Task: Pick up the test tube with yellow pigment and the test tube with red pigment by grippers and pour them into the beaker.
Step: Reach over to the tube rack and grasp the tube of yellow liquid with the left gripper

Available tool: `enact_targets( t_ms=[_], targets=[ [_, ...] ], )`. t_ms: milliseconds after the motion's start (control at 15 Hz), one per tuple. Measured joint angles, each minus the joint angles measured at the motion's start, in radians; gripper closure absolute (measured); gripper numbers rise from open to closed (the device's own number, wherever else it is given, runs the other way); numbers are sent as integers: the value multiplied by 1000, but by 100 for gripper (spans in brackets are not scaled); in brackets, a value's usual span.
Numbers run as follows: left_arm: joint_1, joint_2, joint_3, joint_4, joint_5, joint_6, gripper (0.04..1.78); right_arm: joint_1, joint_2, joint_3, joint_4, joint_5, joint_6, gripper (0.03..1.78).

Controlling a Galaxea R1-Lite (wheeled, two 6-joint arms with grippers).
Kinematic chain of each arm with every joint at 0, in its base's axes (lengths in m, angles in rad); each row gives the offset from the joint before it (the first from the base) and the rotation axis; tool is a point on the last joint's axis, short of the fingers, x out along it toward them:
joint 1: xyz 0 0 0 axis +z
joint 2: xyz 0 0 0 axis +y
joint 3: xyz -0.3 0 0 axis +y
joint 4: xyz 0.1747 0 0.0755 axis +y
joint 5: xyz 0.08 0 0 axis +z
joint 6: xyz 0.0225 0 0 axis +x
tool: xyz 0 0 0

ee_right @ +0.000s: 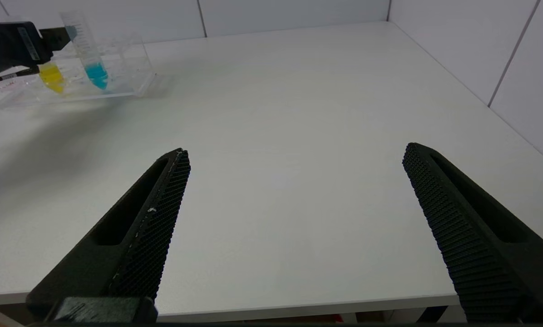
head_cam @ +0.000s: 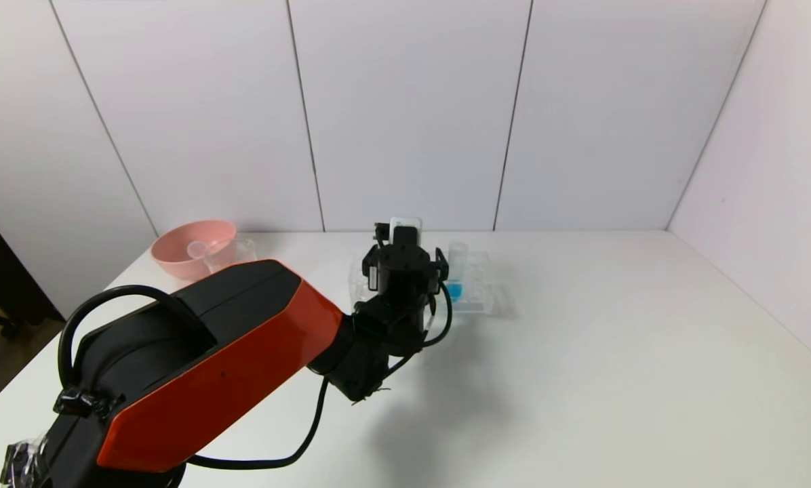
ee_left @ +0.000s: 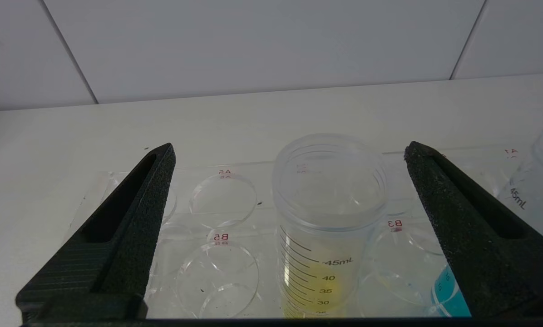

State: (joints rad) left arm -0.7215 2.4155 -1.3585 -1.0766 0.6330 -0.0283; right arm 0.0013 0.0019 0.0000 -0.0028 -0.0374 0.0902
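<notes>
The test tube with yellow pigment [ee_left: 328, 218] stands upright in a clear tube rack [ee_left: 221, 200]. My left gripper [ee_left: 289, 147] is open with one finger on each side of it, not touching. In the head view the left gripper [head_cam: 405, 261] is over the rack [head_cam: 477, 298] and hides that tube. The yellow tip [ee_right: 51, 77] also shows in the right wrist view. The test tube with red pigment is not in view. The beaker [head_cam: 245, 248] stands by the pink bowl, partly behind my left arm. My right gripper [ee_right: 294, 152] is open and empty over the table's front edge.
A blue-tipped tube [head_cam: 454, 271] stands in the rack just right of my left gripper; it also shows in the right wrist view [ee_right: 96, 75]. A pink bowl [head_cam: 194, 247] sits at the far left. White walls enclose the back and right of the table.
</notes>
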Motion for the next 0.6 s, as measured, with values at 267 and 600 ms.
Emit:
enact_targets(
  t_ms=[267, 600],
  targets=[
    [2, 6, -2, -6, 0, 0, 14, 0, 0, 0, 0, 0, 0, 10],
    [3, 11, -14, -5, 0, 0, 79, 0, 0, 0, 0, 1, 0, 10]
  ],
)
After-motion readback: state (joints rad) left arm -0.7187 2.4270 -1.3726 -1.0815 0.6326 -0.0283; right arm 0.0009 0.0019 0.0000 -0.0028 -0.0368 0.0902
